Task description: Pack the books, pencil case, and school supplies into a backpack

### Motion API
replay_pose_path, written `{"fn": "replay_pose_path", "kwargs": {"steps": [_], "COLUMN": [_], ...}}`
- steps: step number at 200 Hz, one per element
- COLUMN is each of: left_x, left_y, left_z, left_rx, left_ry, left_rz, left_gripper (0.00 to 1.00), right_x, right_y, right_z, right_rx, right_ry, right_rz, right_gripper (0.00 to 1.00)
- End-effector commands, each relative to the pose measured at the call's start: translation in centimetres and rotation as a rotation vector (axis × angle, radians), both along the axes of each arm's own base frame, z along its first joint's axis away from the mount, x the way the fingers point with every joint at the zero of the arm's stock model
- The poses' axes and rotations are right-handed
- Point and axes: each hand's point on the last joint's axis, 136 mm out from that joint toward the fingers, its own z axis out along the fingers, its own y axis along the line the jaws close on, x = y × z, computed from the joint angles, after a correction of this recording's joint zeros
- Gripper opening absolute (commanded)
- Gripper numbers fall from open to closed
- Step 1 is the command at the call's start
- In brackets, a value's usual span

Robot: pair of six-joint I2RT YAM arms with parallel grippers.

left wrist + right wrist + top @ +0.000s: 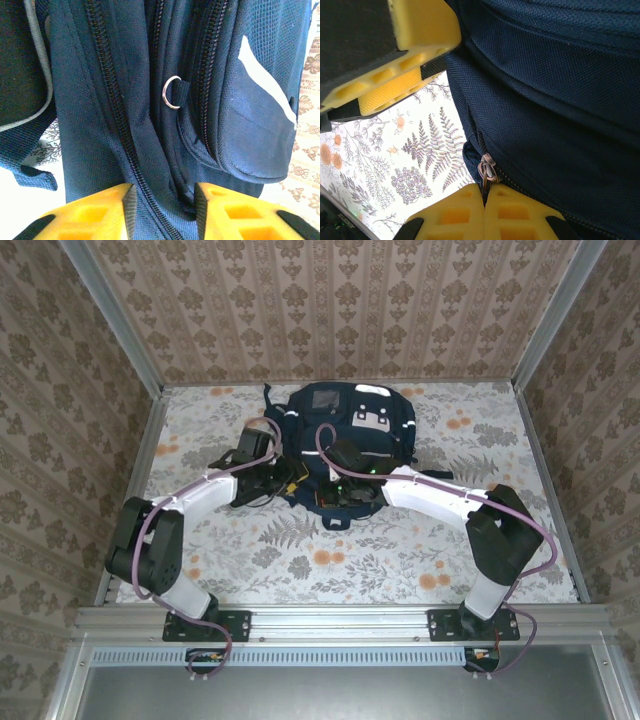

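The navy backpack (345, 435) lies flat in the middle of the table, its near end toward the arms. My left gripper (290, 484) is at its near left side. In the left wrist view its yellow fingers (100, 215) pinch a fold of backpack (125, 75) fabric with a zipper line (112, 100) running through it. My right gripper (485, 200) is shut on the zipper pull (487, 167) at the bag's (560, 100) near edge. The books, pencil case and school supplies are hidden.
Floral cloth (330, 560) covers the table between the bag and the arm bases. Patterned walls (340, 310) enclose the back and sides. A metal ring (171, 92) hangs on the bag's side. The left gripper's finger (420, 30) sits close above the right one.
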Motion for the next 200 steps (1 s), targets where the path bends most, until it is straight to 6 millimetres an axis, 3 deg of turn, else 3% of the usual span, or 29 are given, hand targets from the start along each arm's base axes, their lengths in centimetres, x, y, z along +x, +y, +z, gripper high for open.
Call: {"fn": "replay_pose_path", "kwargs": {"steps": [1,41,75,115,149,172,200], "left_x": [0.8,1.1,1.3,1.9,2.4,2.9,3.3], "left_y": [-0.9,-0.3,0.3,1.2,1.2,1.3,2.4], "left_z": [1.0,0.6,0.5,0.9,1.7,2.6,3.2], "left_rx": [-0.034,0.002,0.045,0.073,0.072,0.092,0.153], "left_ry": [-0.027,-0.049,-0.07,-0.096,-0.123,-0.15,-0.175], "left_rz": [-0.005,0.008,0.003,0.009,-0.003,-0.012,-0.005], "left_gripper": [0.32,0.12,0.0,0.0,0.0,0.0,0.0], "right_x": [-0.2,-0.4,-1.0,-1.6,-1.3,-0.9,-0.6], "right_y": [0.6,-2.3,-6.8,-13.1,-17.4,-17.2,-13.0], "right_z": [0.6,-0.3,-0.6,-0.4,-0.7,-0.1,0.7], "right_rx": [0.03,-0.106,-0.29,-0.5,-0.544,-0.484,-0.299], "right_ry": [-0.01,-0.016,-0.036,-0.086,-0.073,-0.088,-0.091], "right_rz": [0.022,-0.027,-0.097,-0.221,-0.332,-0.335,-0.205], "right_gripper": [0.0,0.0,0.0,0.0,0.0,0.0,0.0]}}
